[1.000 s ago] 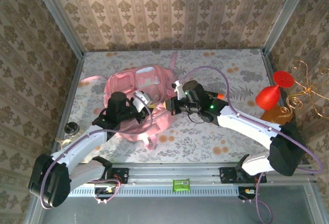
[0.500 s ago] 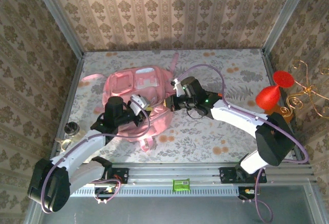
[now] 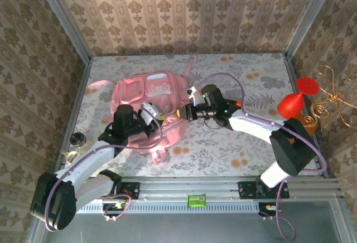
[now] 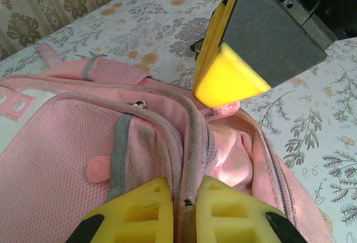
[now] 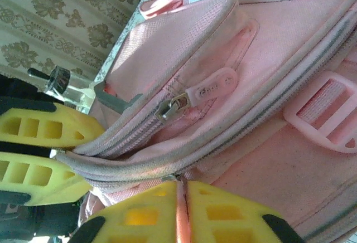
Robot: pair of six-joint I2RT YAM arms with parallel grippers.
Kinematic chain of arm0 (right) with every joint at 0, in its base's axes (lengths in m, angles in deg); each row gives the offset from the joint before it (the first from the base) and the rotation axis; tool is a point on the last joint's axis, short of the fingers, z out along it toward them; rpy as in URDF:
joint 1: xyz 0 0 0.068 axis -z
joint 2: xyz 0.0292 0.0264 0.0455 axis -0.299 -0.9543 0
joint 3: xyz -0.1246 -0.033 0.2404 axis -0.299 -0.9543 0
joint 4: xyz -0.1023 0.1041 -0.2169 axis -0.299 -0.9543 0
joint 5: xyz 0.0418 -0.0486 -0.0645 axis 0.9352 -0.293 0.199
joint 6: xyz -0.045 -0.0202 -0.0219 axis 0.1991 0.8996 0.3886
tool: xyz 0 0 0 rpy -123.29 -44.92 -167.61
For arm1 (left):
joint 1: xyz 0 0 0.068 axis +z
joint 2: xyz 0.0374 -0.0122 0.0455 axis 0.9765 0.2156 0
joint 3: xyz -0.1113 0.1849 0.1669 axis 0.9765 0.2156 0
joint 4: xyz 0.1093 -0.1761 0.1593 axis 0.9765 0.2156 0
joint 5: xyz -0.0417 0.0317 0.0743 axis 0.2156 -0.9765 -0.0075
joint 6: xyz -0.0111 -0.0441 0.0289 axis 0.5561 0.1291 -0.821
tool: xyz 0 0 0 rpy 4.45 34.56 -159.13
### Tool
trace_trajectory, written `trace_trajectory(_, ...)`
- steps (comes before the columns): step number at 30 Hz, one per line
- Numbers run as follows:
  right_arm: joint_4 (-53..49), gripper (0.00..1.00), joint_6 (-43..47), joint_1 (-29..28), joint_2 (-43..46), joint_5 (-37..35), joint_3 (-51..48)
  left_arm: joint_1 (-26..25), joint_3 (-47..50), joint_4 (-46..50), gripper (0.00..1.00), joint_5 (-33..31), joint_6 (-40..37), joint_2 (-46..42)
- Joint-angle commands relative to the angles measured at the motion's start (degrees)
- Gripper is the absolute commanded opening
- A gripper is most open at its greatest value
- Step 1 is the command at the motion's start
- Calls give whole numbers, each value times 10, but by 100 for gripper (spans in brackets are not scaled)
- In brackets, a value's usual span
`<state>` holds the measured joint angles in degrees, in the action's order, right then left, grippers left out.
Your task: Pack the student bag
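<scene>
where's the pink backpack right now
Top view: the soft pink fabric backpack lies left of centre on the floral table, its zipper edge gripped by the left gripper and the right gripper.

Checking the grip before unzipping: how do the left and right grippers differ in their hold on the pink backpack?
The left gripper pinches the student bag by the thick piped rim of its opening; the right gripper pinches only a thin pink strip. From above, the left gripper reaches in from the bag's near-left side, the right gripper from its right. Both have yellow fingers closed on pink fabric.
</scene>
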<state>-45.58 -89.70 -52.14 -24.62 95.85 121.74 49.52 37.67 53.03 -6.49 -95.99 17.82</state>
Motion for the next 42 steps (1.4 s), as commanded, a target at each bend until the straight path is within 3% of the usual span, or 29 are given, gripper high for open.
trace_trajectory(1, 11, 21, 8, 2, -18, 24, -16, 6, -15, -54, 0, 10, 22, -11)
trace_trajectory(14, 36, 27, 7, 8, -15, 5, -36, 6, -16, -50, 0, 9, 23, -12)
trace_trajectory(20, 61, 43, -27, 59, 19, 30, -52, 6, -13, -46, 0, 13, 21, -22)
trace_trajectory(25, 27, 64, -3, 74, -14, 109, -8, 7, -7, -55, 0, 27, 19, -24)
trace_trajectory(29, 36, 69, 19, 72, -35, 167, 6, 6, -6, -55, 0, 28, 22, -30)
trace_trajectory(42, -53, 61, 183, 54, -54, 144, 53, 7, -9, -50, 0, 23, 24, -30)
